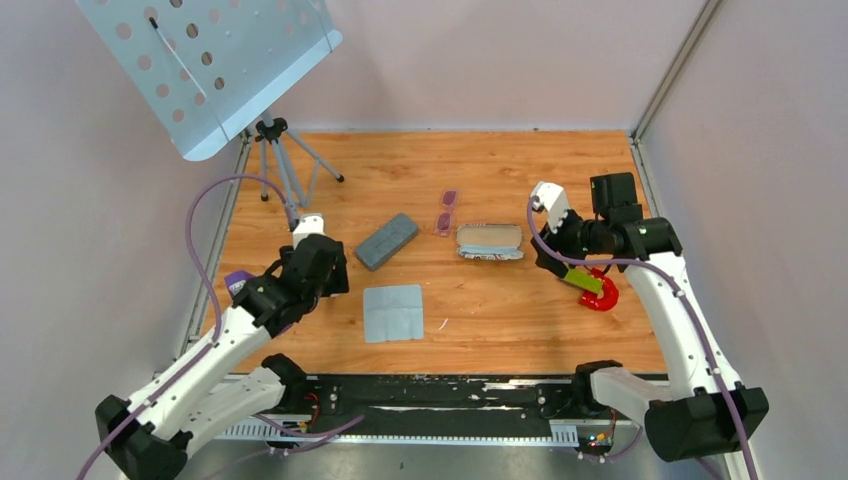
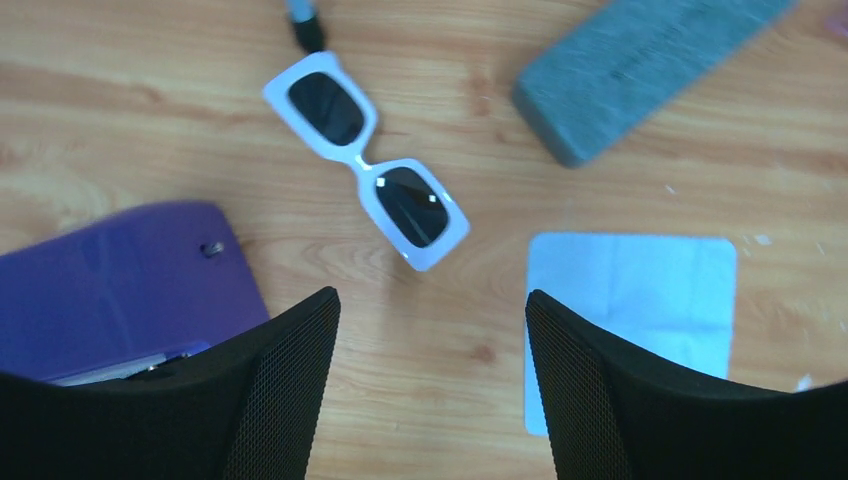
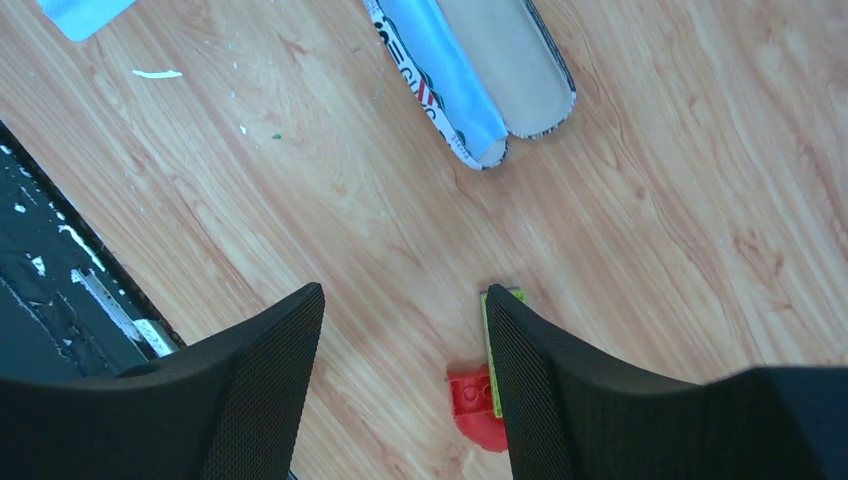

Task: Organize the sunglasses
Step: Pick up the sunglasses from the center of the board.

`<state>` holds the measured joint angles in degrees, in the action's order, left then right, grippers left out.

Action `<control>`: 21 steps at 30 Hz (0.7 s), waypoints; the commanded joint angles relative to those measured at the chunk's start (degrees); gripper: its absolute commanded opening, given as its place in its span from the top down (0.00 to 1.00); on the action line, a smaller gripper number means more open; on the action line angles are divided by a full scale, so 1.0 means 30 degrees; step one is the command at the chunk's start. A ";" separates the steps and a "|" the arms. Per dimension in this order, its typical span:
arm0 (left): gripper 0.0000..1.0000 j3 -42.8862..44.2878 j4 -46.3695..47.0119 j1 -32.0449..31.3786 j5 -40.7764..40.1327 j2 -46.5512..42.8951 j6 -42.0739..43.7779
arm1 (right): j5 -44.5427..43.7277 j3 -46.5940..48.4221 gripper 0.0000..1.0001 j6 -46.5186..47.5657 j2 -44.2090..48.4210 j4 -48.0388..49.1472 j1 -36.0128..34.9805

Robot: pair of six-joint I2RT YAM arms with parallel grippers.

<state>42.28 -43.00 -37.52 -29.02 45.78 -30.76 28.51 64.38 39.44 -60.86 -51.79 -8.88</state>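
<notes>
Two pairs of glasses show. The purple-tinted sunglasses [image 1: 446,212], small with a thin frame and pinkish lenses, lie on the wooden table [image 1: 520,320] far ahead of the left gripper [image 2: 430,310] and off to its right. From the right gripper [image 3: 402,300] they lie well out to the left, past the flag-patterned case [image 1: 489,241], and neither gripper touches them. The white sunglasses [image 2: 365,160], chunky glossy plastic with dark rectangular lenses, lie just ahead of the left gripper's gap.

There are three cases. The grey case [image 2: 640,70] is oblong, closed and felt-like, ahead and right of the left gripper. The flag-patterned one lies open ahead of the right gripper, showing two long shells, one lined pale blue and one beige. The smooth purple case [image 2: 110,290], with a small metal stud, sits close on the left gripper's left.

One pale blue square cloth [image 2: 630,300] lies flat by the left gripper's right finger.

One red rounded plastic piece [image 3: 478,405] and one flat green block [image 3: 492,350] touch each other beside the right gripper's right finger.

Both grippers stand spread wide, holding nothing, their black fingers mesh-textured.
</notes>
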 commanded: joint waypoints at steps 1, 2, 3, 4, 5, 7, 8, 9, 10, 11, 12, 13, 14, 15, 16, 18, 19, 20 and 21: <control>0.29 -0.0178 0.1061 0.2668 -0.0921 0.2159 -0.3019 | 0.2088 0.0975 0.35 0.0553 -0.0814 -0.1711 0.0285; 0.30 -0.0116 0.1418 0.3165 -0.0716 0.2752 -0.3167 | 0.2353 0.0882 0.35 0.0511 -0.0793 -0.1709 0.0269; 0.30 -0.0053 0.1756 0.3563 -0.0654 0.3347 -0.3288 | 0.2587 0.0757 0.35 0.0521 -0.0717 -0.1672 0.0289; 0.32 -0.0009 0.2160 0.3866 -0.0624 0.3860 -0.3245 | 0.2719 0.0620 0.35 0.0533 -0.0627 -0.1616 0.0269; 0.33 -0.0025 0.2643 0.4105 -0.0613 0.4309 -0.3141 | 0.2746 0.0515 0.35 0.0534 -0.0502 -0.1565 0.0267; 0.38 -0.0101 0.3576 0.4785 -0.0619 0.5119 -0.3009 | 0.2775 0.0308 0.35 0.0633 -0.0261 -0.1554 0.0284; 0.39 -0.0117 0.3867 0.5125 -0.0521 0.5507 -0.2932 | 0.2772 0.0205 0.36 0.0712 -0.0149 -0.1561 0.0268; 0.40 -0.0094 0.4091 0.5464 -0.0344 0.5830 -0.2735 | 0.2801 0.0104 0.36 0.0839 -0.0014 -0.1547 0.0274; 0.41 -0.0028 0.4195 0.5722 -0.0281 0.6145 -0.2612 | 0.2870 -0.0007 0.36 0.0979 0.0151 -0.1546 0.0289; 0.43 0.0002 0.4227 0.5963 -0.0307 0.6353 -0.2604 | 0.2963 -0.0102 0.36 0.1110 0.0261 -0.1560 0.0269; 0.45 -0.0038 0.4341 0.6202 -0.0200 0.6529 -0.2669 | 0.3052 -0.0238 0.36 0.1248 0.0345 -0.1525 0.0267; 0.45 -0.0135 0.4454 0.6430 0.0059 0.6679 -0.2794 | 0.3151 -0.0343 0.36 0.1312 0.0410 -0.1477 0.0266; 0.46 -0.0291 0.4490 0.6641 0.0362 0.6826 -0.3004 | 0.3265 -0.0477 0.36 0.1386 0.0455 -0.1398 0.0266; 0.46 -0.0397 0.4586 0.6800 0.0653 0.7079 -0.3213 | 0.3397 -0.0585 0.36 0.1418 0.0453 -0.1314 0.0266; 0.46 -0.0498 0.4733 0.6893 0.0962 0.7271 -0.3382 | 0.3516 -0.0690 0.36 0.1440 0.0431 -0.1278 0.0266; 0.47 -0.0563 0.5028 0.6939 0.1118 0.7846 -0.3601 | 0.3754 -0.0843 0.36 0.1454 0.0331 -0.1226 0.0266; 0.47 -0.0519 0.5129 0.6965 0.1139 0.8217 -0.3769 | 0.3868 -0.0924 0.36 0.1492 0.0269 -0.1245 0.0266; 0.47 -0.0444 0.5230 0.7009 0.1197 0.8600 -0.3865 | 0.3967 -0.1007 0.36 0.1500 0.0236 -0.1233 0.0266; 0.47 -0.0332 0.5286 0.7047 0.1259 0.9018 -0.3932 | 0.4093 -0.1120 0.36 0.1538 0.0221 -0.1199 0.0274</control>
<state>41.56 -29.93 -17.12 -26.68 69.19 -39.90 37.43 62.59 42.59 -60.20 -54.48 -8.84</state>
